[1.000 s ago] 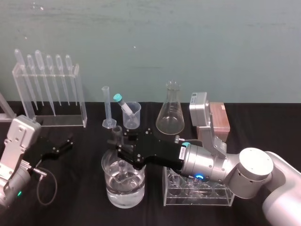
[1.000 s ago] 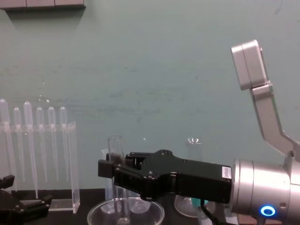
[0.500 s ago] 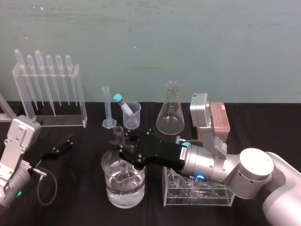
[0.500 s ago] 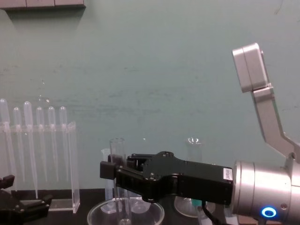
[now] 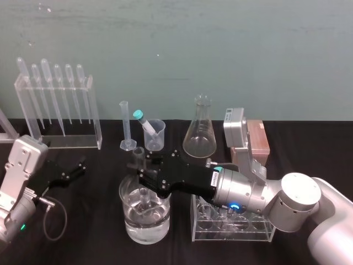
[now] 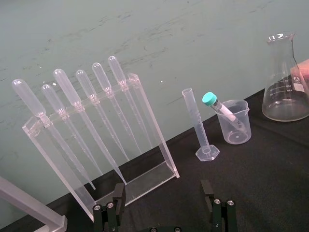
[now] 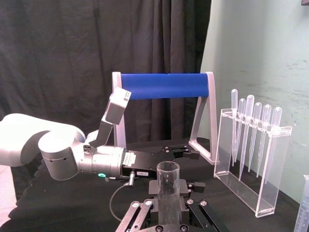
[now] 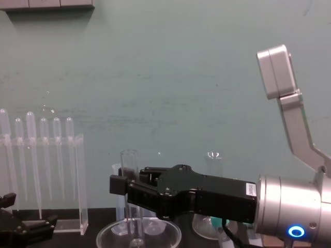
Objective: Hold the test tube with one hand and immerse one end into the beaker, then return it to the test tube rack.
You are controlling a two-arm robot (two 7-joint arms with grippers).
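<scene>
In 1 beaker [image 5: 131, 222], 1 test tube [image 8: 129, 161]

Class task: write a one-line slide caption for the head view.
Right gripper holds the test tube upright with its lower end in the beaker; left gripper parked open at left.

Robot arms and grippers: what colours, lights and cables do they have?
The right arm: silver rounded links, blue ring light; the right gripper is black with a white label. The left arm: silver, green light, looping black cable; the left gripper is black.
</scene>
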